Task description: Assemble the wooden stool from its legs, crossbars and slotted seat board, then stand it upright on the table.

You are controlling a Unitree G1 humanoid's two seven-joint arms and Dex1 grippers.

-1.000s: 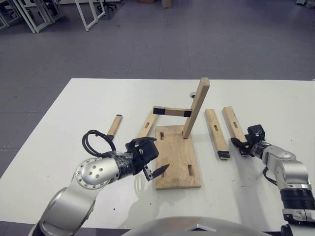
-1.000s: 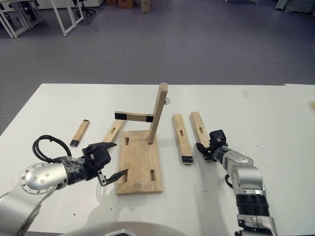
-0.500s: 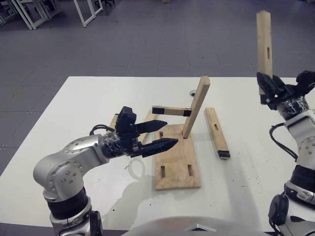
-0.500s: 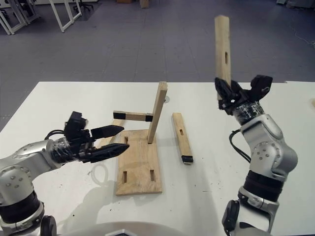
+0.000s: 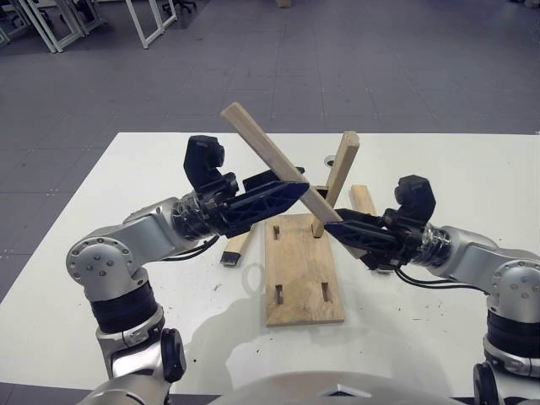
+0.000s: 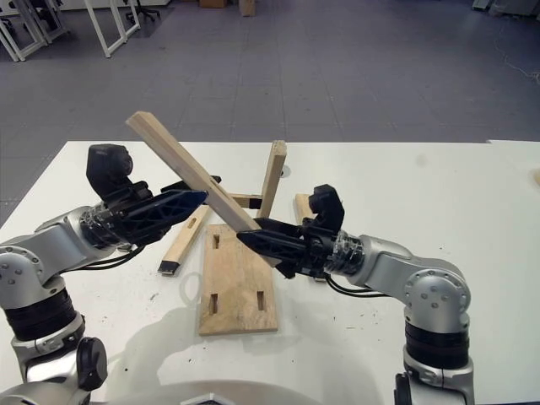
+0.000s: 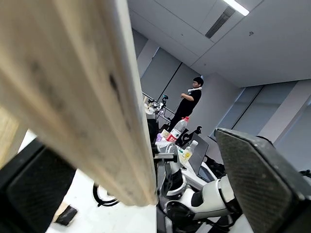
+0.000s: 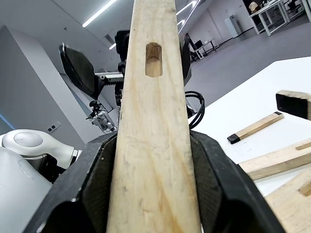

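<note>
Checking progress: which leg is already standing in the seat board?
The upright leg in the seat board's far right slot: it alone stands. The tilted leg is in the right gripper; the rest lie flat.

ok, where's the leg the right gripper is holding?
Head views: the leg slants in the air above the seat board, lower end clamped in the right gripper, middle crossing between the jaws of the left gripper, in front of the upright leg.

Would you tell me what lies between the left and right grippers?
The tilted wooden leg, its lower end clamped in the right gripper; both eye views show it.
</note>
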